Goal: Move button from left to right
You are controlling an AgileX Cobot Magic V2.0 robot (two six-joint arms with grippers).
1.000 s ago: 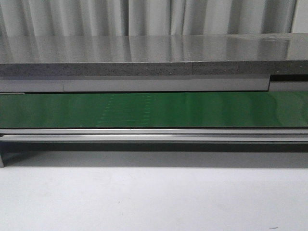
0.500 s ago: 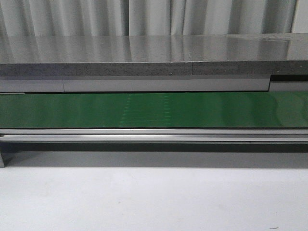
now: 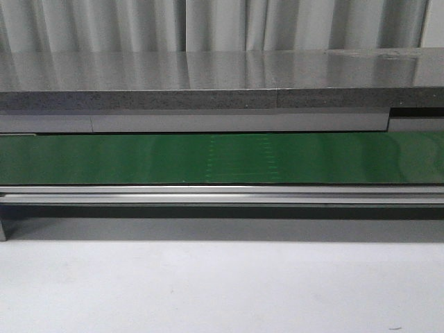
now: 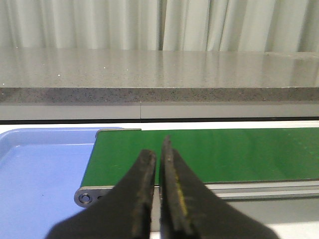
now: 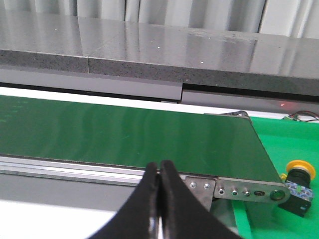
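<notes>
The button (image 5: 298, 181), a yellow cap on a black body, lies in the green bin (image 5: 289, 137) just past the right end of the green conveyor belt (image 5: 124, 129); only the right wrist view shows it. My right gripper (image 5: 159, 165) is shut and empty, in front of the belt's near rail and well short of the button. Shut and empty too, my left gripper (image 4: 157, 149) hangs in front of the belt's left end (image 4: 224, 152). Neither gripper shows in the front view, where the belt (image 3: 222, 158) carries nothing.
A blue tray (image 4: 40, 174) sits beyond the belt's left end. A grey stone counter (image 3: 208, 76) runs behind the belt with curtains behind it. A white tabletop (image 3: 222, 284) lies in front of the conveyor's metal rail (image 3: 222, 194).
A faint patterned patch on the belt surface has drifted to the right, so the belt is running rightward. Nothing else has moved in the front view.
</notes>
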